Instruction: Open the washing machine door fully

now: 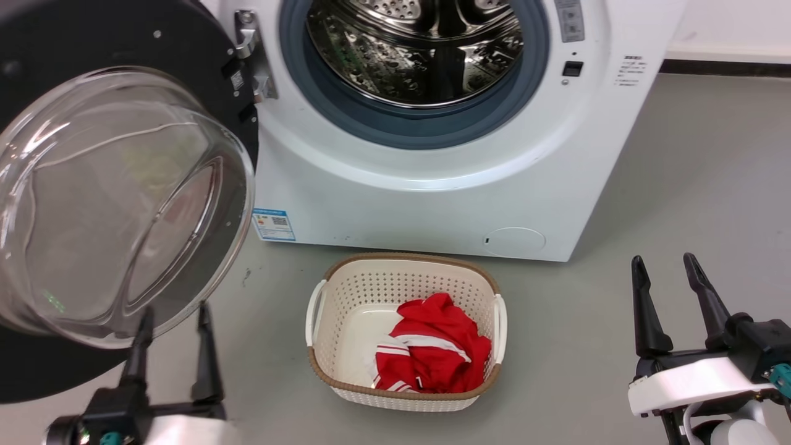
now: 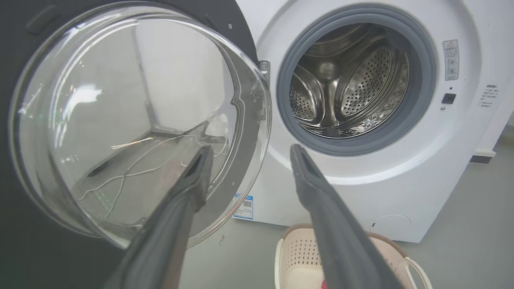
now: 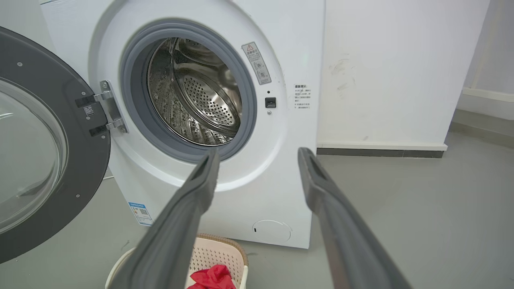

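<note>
On the head view I see the washing machine (image 1: 432, 204) with its steel drum (image 1: 420, 49) exposed inside the grey-blue gasket (image 1: 426, 133). The washing machine door (image 1: 37, 49) stands wide open on the machine's hinge (image 1: 250, 55) side, with its glass bowl (image 1: 111, 204) facing me. My left end effector (image 1: 175, 309) sits just below the bowl's lower rim, fingers spread and empty. My right end effector (image 1: 662, 258) is off the machine's opposite corner, also spread and holding nothing. A basket (image 1: 321, 346) with a red garment (image 1: 439, 346) rests on the floor (image 1: 680, 185) directly in front of the machine.

On the left wrist view, one finger overlaps the bowl's lower part; I cannot tell whether it touches. The other points at the machine's front panel.

On the right wrist view, the parted fingers frame the machine's front below the gasket, well apart from it, and the door hangs beside the machine.
</note>
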Controlling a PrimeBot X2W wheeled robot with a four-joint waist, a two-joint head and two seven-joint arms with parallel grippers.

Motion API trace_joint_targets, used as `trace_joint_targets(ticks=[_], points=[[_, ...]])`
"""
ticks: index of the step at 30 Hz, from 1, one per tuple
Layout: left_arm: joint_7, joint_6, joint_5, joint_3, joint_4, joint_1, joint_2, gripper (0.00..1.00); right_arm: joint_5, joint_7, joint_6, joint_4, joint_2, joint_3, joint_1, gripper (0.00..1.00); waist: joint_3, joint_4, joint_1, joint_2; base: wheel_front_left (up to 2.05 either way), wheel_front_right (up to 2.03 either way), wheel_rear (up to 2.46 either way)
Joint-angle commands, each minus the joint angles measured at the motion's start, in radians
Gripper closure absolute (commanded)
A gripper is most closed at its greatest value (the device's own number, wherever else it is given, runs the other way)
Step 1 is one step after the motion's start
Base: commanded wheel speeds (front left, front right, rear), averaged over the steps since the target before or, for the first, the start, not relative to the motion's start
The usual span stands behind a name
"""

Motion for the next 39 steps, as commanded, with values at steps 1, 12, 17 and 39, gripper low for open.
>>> trace_joint_targets(ticks=[1,12,17,39], points=[[0.002,-0.002,-0.003,-0.011,0.001,-0.021,0.001,0.0,-0.004,0.004,0.0,-0.009,0.0,0.0,0.005,0.0,-0.003,-0.015,0.0,0.0,0.0,0.0,0.0],[0.002,0.02,0.026,-0.106,0.026,-0.115,0.001,0.0,-0.027,0.021,-0.001,-0.062,0.001,-0.007,-0.001,0.0,-0.002,-0.121,0.0,0.0,0.0,0.0,0.0],[0.002,0.025,0.036,-0.093,0.042,-0.115,0.001,0.0,-0.017,0.02,0.0,-0.047,0.001,-0.001,0.014,0.0,0.004,-0.144,0.0,0.0,0.0,0.0,0.0],[0.002,0.029,0.042,-0.096,0.054,-0.107,0.001,0.0,-0.002,0.006,0.0,-0.026,0.0,0.014,-0.009,0.0,0.016,-0.131,0.0,0.0,0.0,0.0,0.0]])
